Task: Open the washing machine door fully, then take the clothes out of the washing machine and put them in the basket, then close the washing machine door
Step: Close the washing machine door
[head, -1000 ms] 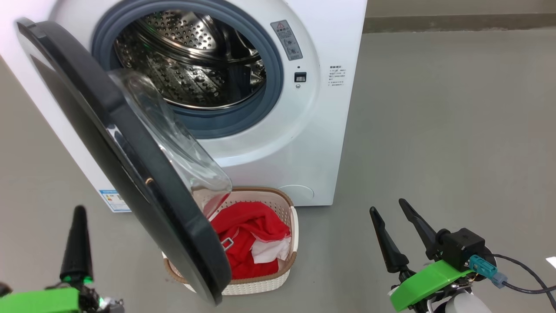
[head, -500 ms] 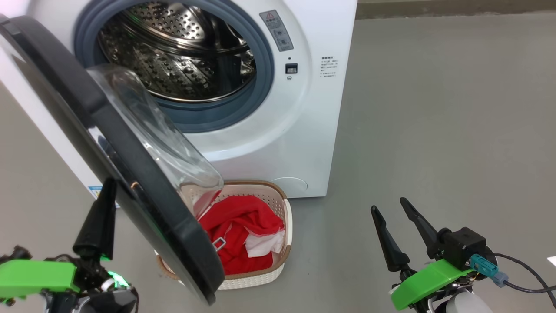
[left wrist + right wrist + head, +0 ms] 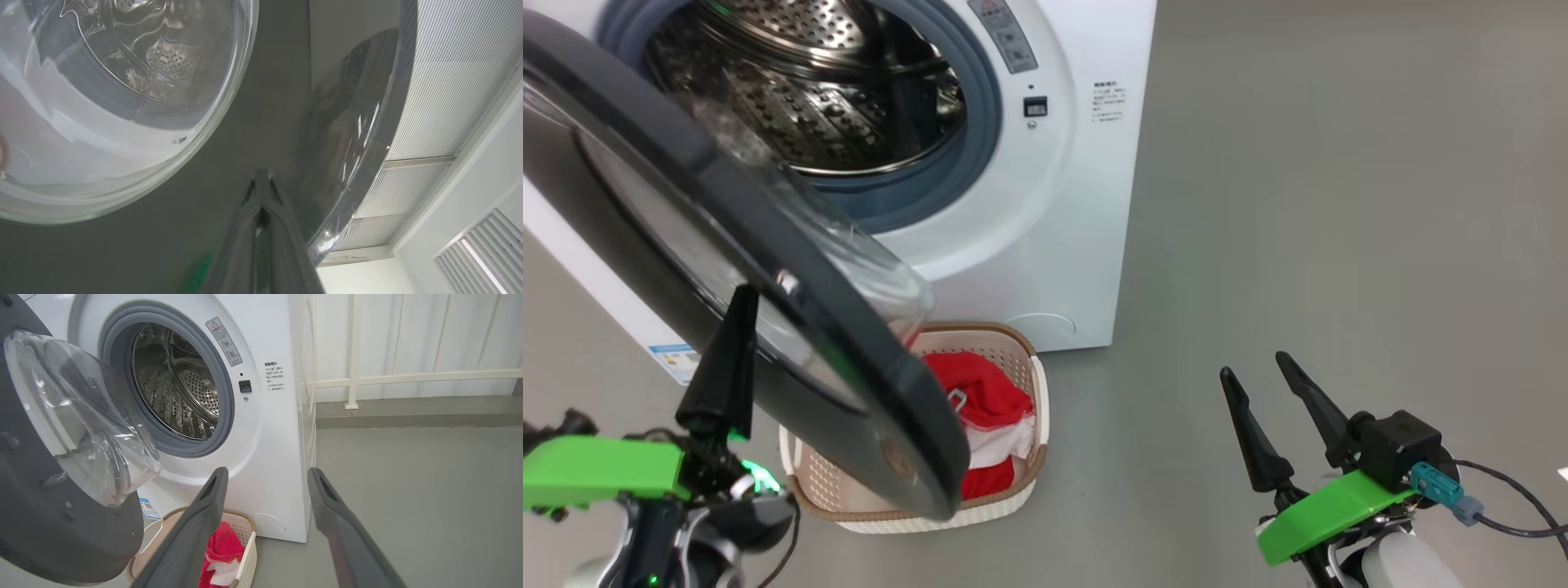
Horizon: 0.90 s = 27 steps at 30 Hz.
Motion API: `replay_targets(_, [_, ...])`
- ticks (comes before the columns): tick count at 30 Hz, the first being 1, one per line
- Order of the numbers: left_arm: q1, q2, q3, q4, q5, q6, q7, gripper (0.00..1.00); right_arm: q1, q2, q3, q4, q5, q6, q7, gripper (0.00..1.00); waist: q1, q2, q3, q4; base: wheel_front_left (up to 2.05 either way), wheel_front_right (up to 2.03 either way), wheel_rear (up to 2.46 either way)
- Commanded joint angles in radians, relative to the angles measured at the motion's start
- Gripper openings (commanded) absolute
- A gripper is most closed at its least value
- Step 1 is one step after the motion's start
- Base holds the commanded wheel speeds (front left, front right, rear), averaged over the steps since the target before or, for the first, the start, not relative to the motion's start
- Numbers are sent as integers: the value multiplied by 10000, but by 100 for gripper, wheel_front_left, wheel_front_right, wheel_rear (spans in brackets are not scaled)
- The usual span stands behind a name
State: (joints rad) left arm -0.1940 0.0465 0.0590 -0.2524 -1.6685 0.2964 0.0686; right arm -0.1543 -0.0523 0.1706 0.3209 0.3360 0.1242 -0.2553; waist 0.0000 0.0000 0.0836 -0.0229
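Black fingers pressed tight together, your left pincer [image 3: 742,304] leans on the outer side of the round door [image 3: 931,425] with the shiny black rim. Your right pincer [image 3: 1254,366] hangs spread wide and empty, well off to the right. Under the door, the red clothes [image 3: 984,392] lie in the cream plastic basket [image 3: 980,513]. Behind stands the white washing machine [image 3: 1086,204]; push the door that way, left arm nearest.

This is looking like a laundry corner: a washer [image 3: 282,457] is standing on a grey floor [image 3: 429,490], a basket [image 3: 980,330] is holding clothes [image 3: 984,392], a white railing [image 3: 408,377] is running behind, and a slatted ceiling [image 3: 457,73] is spanning overhead.
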Motion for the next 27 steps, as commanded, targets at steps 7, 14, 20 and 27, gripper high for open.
replay_targets(7, [-1304,57,-99,388,-499,-491,-405,0,-529,20,155,-357,-90,65,-65,100,0,0,468,-412,0,0,0])
replay_targets(14, [-2201,44,-384,1084,-764,-810,-846,0,-682,20,155,-466,-65,65,-65,100,0,0,831,-656,0,0,0])
replay_targets(20, [-3306,44,-600,1978,-652,-1093,-984,0,-836,20,147,-545,-62,65,-65,100,0,0,1178,-881,0,0,0])
replay_targets(27, [-4590,130,-488,3071,-519,-1319,-1067,0,-1001,20,97,-630,20,65,-65,100,0,0,1453,-1214,0,0,0])
